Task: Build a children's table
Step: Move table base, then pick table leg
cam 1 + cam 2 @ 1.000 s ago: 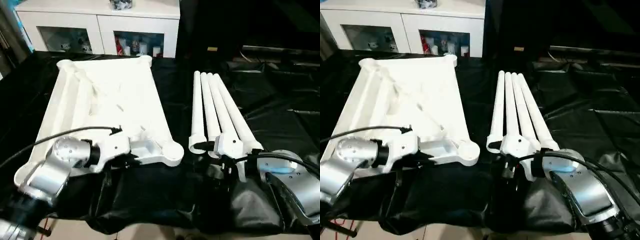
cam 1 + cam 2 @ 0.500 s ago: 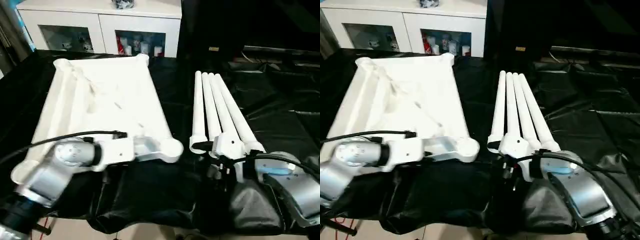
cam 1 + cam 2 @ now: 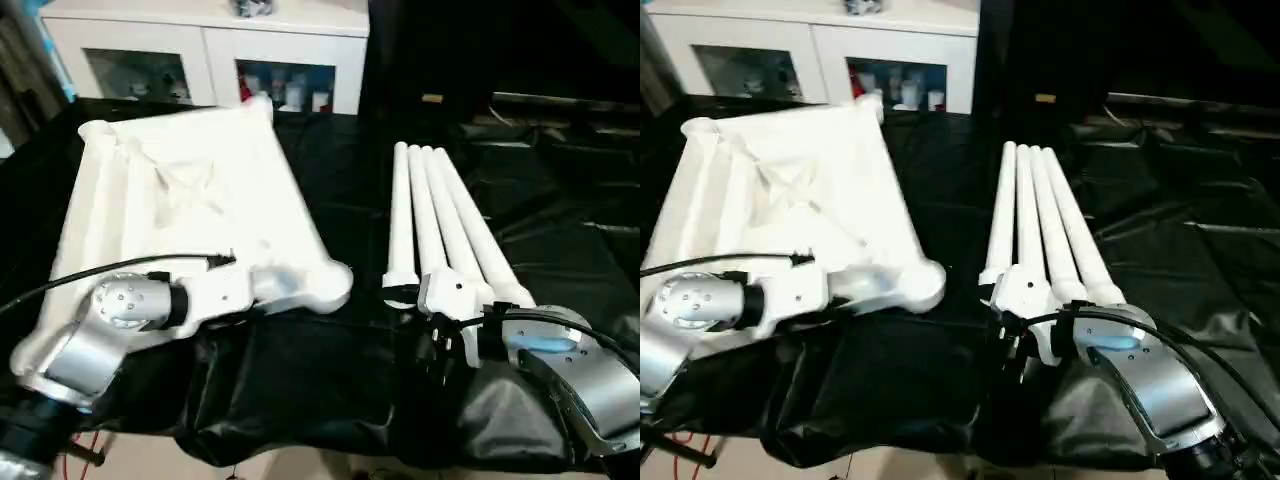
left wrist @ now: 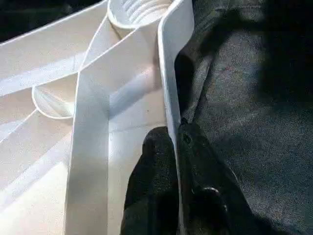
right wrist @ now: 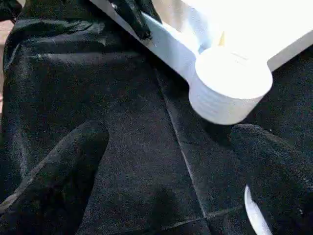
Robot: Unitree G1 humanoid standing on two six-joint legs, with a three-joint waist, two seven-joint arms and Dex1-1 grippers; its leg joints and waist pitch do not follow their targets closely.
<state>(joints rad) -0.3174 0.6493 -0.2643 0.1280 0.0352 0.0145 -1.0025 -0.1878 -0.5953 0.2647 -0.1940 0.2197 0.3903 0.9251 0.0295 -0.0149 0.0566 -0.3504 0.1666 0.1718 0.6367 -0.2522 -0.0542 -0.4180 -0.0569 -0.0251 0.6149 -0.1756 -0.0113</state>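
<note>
1. Tabletop (image 3: 180, 200), upside down on the black sheet (image 3: 330, 380), has swung over the last second: its near corner socket (image 3: 325, 285) is lifted and its far end has turned leftward.
2. Left gripper (image 4: 176, 147) pinches the tabletop's thin rim wall, so repositioning seems under way.
3. Right gripper (image 5: 171, 161) hangs spread wide, holding nothing, near the four legs (image 3: 440, 220).
4. Tabletop is smooth white plastic with ribs; the socket looks ridged, possibly threaded. Legs are tapered tubes.
</note>
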